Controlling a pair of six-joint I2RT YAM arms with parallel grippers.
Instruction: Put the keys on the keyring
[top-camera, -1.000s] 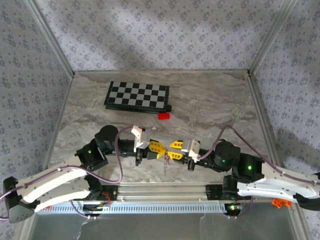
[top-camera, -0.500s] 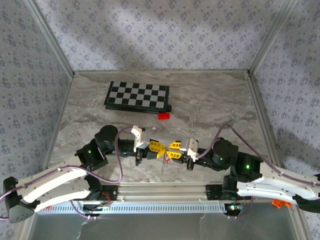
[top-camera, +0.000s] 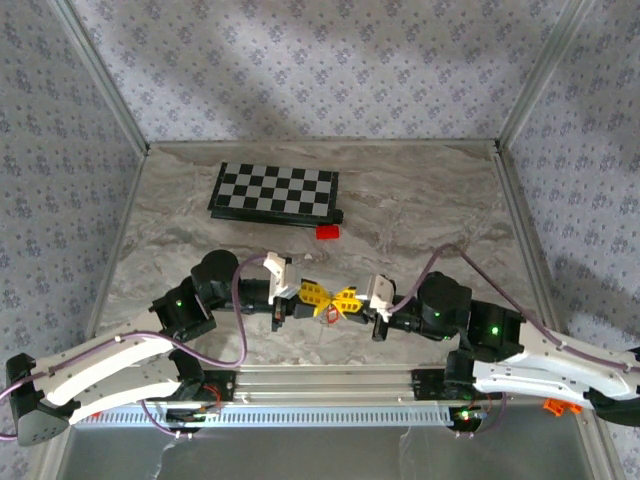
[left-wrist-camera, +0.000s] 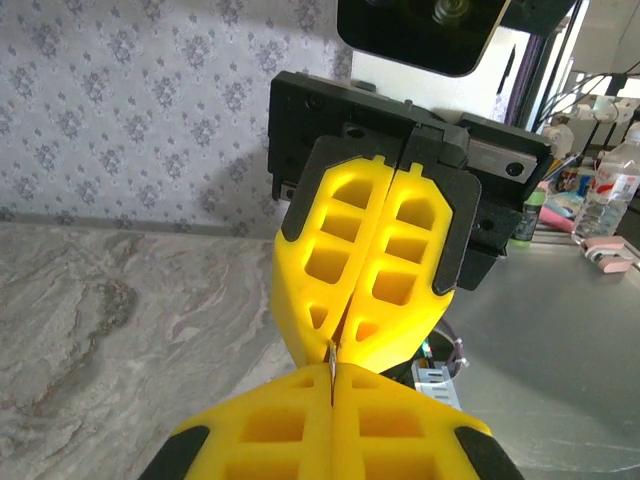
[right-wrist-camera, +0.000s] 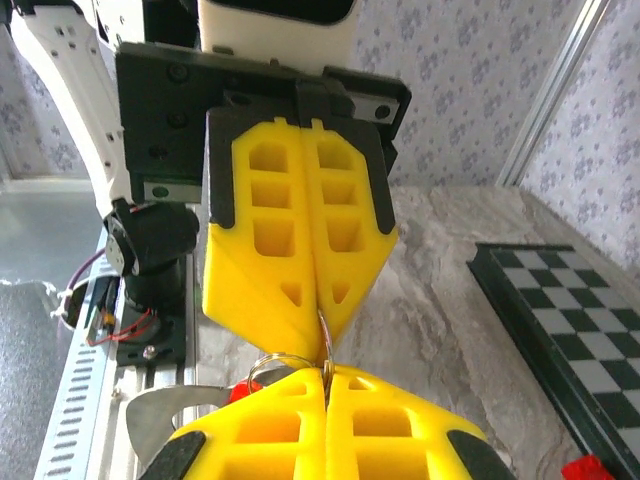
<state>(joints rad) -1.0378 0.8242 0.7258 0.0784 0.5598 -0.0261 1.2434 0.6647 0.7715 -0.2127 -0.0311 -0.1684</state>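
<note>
My two yellow-fingered grippers meet tip to tip high over the table's near middle. The left gripper (top-camera: 318, 296) and right gripper (top-camera: 341, 298) are both shut. The keyring (right-wrist-camera: 323, 345), a thin silvery ring, runs edge-on between the two pairs of fingertips, and a loop of it (right-wrist-camera: 272, 362) bulges out to the left. In the left wrist view its thin metal edge (left-wrist-camera: 331, 362) sits pinched in my left gripper (left-wrist-camera: 332, 385). The keys hang just under the tips, as a small red tag (top-camera: 325, 313). In the right wrist view the red bit (right-wrist-camera: 240, 392) and a flat silvery blade (right-wrist-camera: 165, 420) show beside my right gripper (right-wrist-camera: 325, 385).
A black-and-white chessboard (top-camera: 275, 192) lies at the back left, with a solid red block (top-camera: 327, 232) by its near right corner. An aluminium rail (top-camera: 320, 380) runs along the front edge between the arm bases. Patterned walls enclose the table on three sides.
The right arm has slid left toward the left gripper and its fingers have closed onto the ring. The left gripper has stayed shut and nearly still.
</note>
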